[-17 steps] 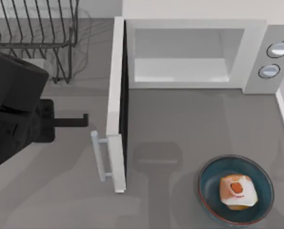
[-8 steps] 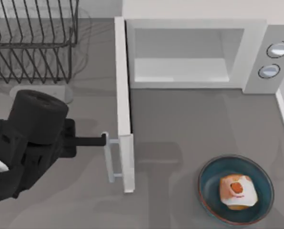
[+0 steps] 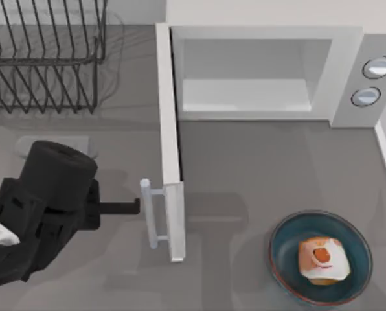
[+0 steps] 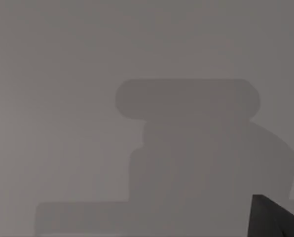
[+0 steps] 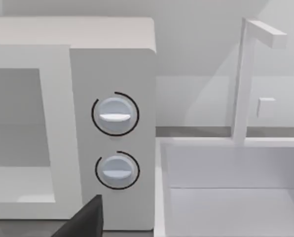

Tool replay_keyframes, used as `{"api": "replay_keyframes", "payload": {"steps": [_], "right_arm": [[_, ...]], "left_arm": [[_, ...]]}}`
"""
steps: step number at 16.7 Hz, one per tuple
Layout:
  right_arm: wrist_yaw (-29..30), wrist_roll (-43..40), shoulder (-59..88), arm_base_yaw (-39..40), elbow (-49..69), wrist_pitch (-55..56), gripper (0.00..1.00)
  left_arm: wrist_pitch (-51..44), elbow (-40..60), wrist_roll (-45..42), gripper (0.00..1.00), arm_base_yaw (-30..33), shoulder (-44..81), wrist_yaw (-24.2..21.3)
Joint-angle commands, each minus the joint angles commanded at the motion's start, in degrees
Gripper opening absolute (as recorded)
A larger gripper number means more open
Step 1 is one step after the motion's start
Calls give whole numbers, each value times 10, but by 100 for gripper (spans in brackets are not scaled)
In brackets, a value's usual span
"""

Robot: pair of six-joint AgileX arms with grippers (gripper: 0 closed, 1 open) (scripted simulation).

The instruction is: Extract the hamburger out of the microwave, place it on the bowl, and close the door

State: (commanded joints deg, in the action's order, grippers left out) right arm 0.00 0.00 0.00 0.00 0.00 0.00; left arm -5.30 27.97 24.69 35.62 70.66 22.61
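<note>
At the upper left of the top view a black wire dish rack (image 3: 44,55) stands on the grey table (image 3: 258,168). Below it, at the lower left of the frame, the left arm (image 3: 41,207) lies dark and bulky, and the left gripper (image 3: 133,206) reaches out from it toward the middle as a thin black bar whose tip sits at the handle (image 3: 149,214) of the door (image 3: 170,162); whether its fingers are parted or closed on the handle I cannot tell. The door stands swung wide open, running from the upper middle down to the lower middle of the frame, edge-on, with its pale bar handle on the left face. To its right, across the upper part of the frame, the microwave (image 3: 264,71) shows its pale cavity, and two round knobs (image 3: 372,81) sit on the grey panel at the upper right. At the lower right the bowl (image 3: 321,257) rests on the table, well apart from the microwave, with the hamburger (image 3: 322,259) lying inside it. The left wrist view shows grey table surface with a shadow. In the right wrist view the microwave's knob panel (image 5: 115,138) faces the camera, and a dark corner of the right gripper (image 5: 85,219) shows at the bottom edge; its opening cannot be told.
</note>
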Motion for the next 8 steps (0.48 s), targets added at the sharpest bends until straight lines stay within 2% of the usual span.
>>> {"api": "replay_keyframes", "payload": {"steps": [8], "right_arm": [[0, 0, 0, 0, 0, 0, 100]], "left_arm": [[-40, 137, 143, 0, 166, 165, 101]]}}
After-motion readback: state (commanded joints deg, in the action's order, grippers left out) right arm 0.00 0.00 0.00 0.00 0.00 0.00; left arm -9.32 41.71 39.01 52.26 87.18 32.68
